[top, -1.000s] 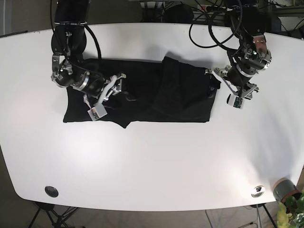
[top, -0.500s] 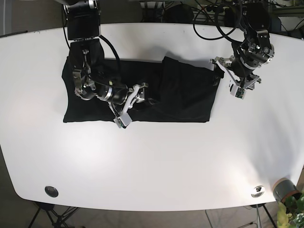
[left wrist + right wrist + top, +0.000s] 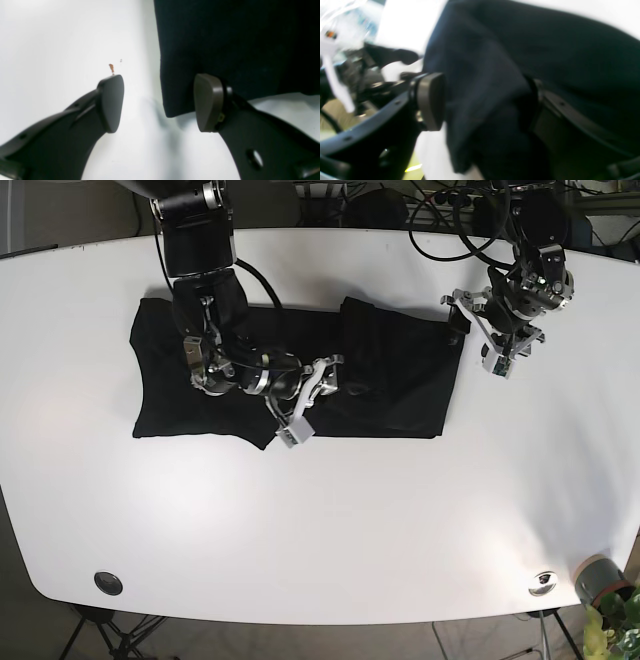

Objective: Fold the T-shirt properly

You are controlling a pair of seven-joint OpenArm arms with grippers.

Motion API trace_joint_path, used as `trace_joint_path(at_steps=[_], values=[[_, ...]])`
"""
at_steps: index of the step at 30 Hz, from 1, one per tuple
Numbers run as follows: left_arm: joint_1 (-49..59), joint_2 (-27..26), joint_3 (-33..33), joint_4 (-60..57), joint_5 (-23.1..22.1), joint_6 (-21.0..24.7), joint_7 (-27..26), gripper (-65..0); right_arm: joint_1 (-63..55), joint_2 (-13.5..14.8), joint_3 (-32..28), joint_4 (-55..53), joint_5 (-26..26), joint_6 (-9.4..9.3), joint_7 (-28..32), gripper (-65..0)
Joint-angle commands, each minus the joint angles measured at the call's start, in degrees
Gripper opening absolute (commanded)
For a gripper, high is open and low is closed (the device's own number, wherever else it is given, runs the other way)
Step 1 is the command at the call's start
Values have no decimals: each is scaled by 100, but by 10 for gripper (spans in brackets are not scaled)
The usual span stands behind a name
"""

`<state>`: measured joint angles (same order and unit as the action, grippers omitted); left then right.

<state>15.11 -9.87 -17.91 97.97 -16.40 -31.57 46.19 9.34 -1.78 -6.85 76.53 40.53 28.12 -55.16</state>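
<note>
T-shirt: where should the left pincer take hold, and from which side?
Take the T-shirt at its free corner, which lies flat between the open left pincer fingertips. Come from the bare table side, sliding one finger under the hem; the straight edge there is exposed and unobstructed.

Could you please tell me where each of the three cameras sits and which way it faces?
Base: overhead, looking down at the white table, black T-shirt and both arms.
Left wrist: behind the open left claw, facing a shirt corner.
Right wrist: behind the right claw, which straddles bunched cloth.
All share the shirt.
</note>
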Motion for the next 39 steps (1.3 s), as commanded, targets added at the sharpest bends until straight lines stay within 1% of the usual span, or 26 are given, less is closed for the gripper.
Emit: trace_joint_path(at_steps=[1,5,6,7,8,9,12,15,19,23,28,31,37,39], values=[[-30,-46,-15,62,-52,-21,-123,-243,107,-2,-5,79,109,41,131,-342],[-30,-37,-15,97,-78,-21,-123,-243,134,-11,-5,87,109,41,131,-593],[-30,-37,-15,97,-78,-21,-123,-243,143,-11,-5,105,109,41,131,-634],[-30,-37,-15,97,-78,-21,-123,-243,143,-11,-5,114,118,41,131,-633],[-30,-37,-15,106,-78,-21,-123,-243,195,-2,-5,123,136,41,131,-614],[-30,-37,-24,159,-87,-21,-123,-243,248,7,-5,158,136,41,105,-609],[-21,-11,-156,502,-87,-21,-105,-243,283,24,-5,369,136,32,78,-623],[75,-2,-209,827,-87,-21,-88,-243,301,147,4,597,136,32,52,-626],[93,7,-209,1117,-87,-21,-88,-243,485,147,4,773,136,32,-177,-626],[93,7,-209,1178,-87,-21,-88,-243,652,147,4,712,127,32,-212,-626],[93,7,-209,1178,-87,-21,-88,-243,819,165,4,298,109,32,-203,-625],[102,7,-209,1178,-87,-21,-88,-243,899,183,4,-9,100,32,-27,-623],[181,7,-209,1178,-87,-21,-88,-243,907,464,-5,-475,100,32,430,-621],[181,7,-209,1178,-87,-21,-88,-243,907,569,-5,-537,100,32,527,-599]])
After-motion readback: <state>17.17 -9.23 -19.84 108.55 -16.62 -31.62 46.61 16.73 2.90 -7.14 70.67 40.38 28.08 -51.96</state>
